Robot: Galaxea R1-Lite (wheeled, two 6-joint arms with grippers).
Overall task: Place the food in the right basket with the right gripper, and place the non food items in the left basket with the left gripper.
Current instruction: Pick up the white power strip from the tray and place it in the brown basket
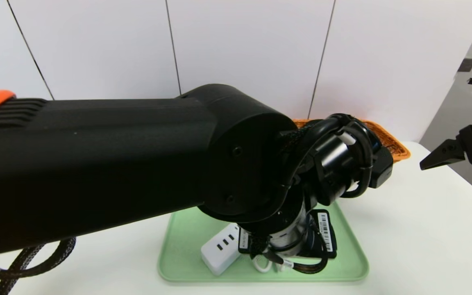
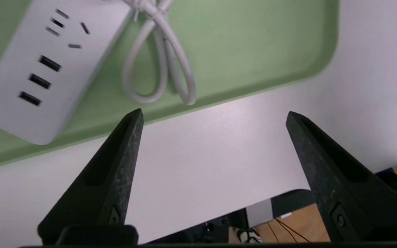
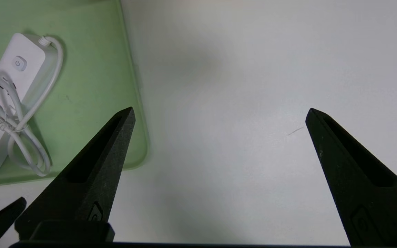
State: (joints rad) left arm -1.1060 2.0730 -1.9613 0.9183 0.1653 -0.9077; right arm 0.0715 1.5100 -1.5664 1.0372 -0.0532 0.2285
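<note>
Across the white table (image 1: pixel 416 229), the robot's black left arm (image 1: pixel 96 164) fills most of the head view, hiding much of the one green tray (image 1: pixel 178 246) beneath it; only an end of the single white power strip (image 1: pixel 219 250) pokes out from under the wrist. Behind the arm, one orange basket (image 1: pixel 395 145) shows at the table's far side, partly covered; a second basket cannot be seen. The left wrist view supplies what the head view hides: the left gripper (image 2: pixel 214 115) hangs with its two fingers spread wide and holding nothing, just over the tray's near rim, the power strip (image 2: pixel 43 69) and its looped white cord (image 2: pixel 164 65) lying flat in the tray beyond the fingertips. The right wrist view shows the strip (image 3: pixel 5 100) from its switch end, and the right gripper (image 3: pixel 219 113) hovering wide open and empty above bare tabletop just beside the tray's rounded corner (image 3: pixel 140 151), with open surface on its far side. From the head, the right gripper (image 1: pixel 436 157) sits at the frame's right edge, well apart from the tray.
</note>
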